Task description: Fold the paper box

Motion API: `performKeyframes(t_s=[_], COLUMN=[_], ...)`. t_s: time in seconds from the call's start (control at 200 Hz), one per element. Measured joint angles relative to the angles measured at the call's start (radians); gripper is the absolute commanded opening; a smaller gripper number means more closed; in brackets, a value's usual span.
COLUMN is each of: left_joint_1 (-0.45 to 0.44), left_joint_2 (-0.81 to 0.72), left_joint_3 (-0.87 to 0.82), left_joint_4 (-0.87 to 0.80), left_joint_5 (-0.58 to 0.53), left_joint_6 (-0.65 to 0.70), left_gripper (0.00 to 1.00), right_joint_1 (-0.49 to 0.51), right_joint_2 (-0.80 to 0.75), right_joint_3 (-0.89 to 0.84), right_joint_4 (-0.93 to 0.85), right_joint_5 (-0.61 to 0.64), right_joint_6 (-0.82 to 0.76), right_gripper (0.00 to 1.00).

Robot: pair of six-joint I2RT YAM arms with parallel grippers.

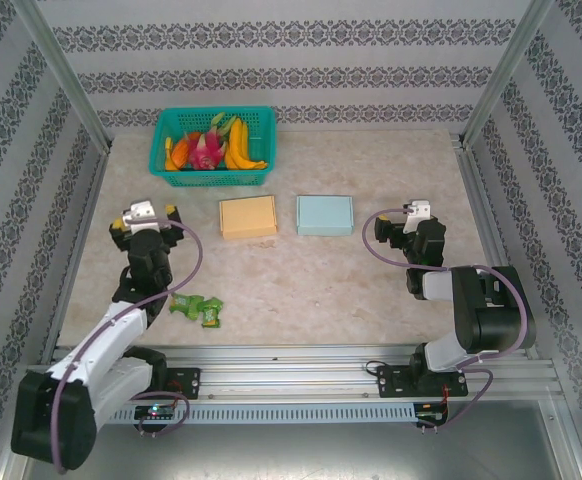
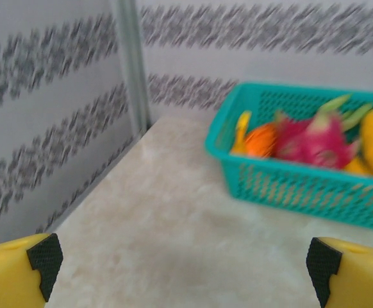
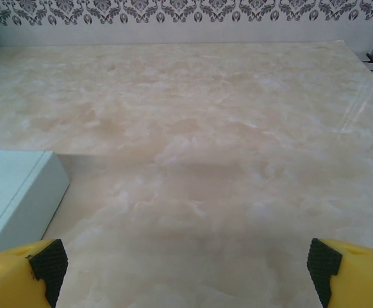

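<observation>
Tan paper box (image 1: pixel 248 217) and pale blue paper box (image 1: pixel 324 214) lie flat mid-table, side by side, narrow gap between, near teal fruit basket (image 1: pixel 213 140). Left gripper (image 1: pixel 143 213) jaws wide, empty, left of tan box. Right gripper (image 1: pixel 416 212) jaws wide, empty, just right of blue box. Boxes likely light, thin card: crease easily, slide on smooth table (image 1: pixel 301 290). Best hold: pinch flap edge or side wall, second gripper pinning.

Top external: high, behind arm bases (image 1: pixel 416 380), facing down. Left wrist: raised, basket (image 2: pixel 289 189) beyond left fingers (image 2: pixel 43 260). Right wrist: low, blue box (image 3: pixel 13 186) beside right fingers (image 3: pixel 49 263). Top shares both.
</observation>
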Motion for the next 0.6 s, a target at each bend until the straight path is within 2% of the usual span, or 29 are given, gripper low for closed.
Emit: performKeyframes(t_s=[0.16, 0.33, 0.395, 0.5, 0.6], left_joint_1=[0.089, 0.115, 0.115, 0.115, 0.115], left_joint_2=[0.232, 0.47, 0.515, 0.582, 0.597], left_joint_3=[-0.121, -0.084, -0.048, -0.047, -0.044], left_joint_4=[0.148, 0.285, 0.299, 0.446, 0.452], left_joint_5=[0.074, 0.169, 0.224, 0.286, 0.315], left_joint_6=[-0.034, -0.028, -0.016, 0.004, 0.014], left_gripper=[1.0, 1.0, 1.0, 1.0, 1.0], right_joint_1=[0.0, 0.0, 0.0, 0.0, 0.0], right_joint_2=[0.0, 0.0, 0.0, 0.0, 0.0], right_joint_3=[0.0, 0.0, 0.0, 0.0, 0.0], right_joint_4=[-0.003, -0.003, -0.003, -0.003, -0.003], right_joint_5=[0.0, 0.0, 0.0, 0.0, 0.0], right_joint_6=[0.0, 0.0, 0.0, 0.0, 0.0], right_gripper=[0.98, 0.98, 0.98, 0.98, 0.98])
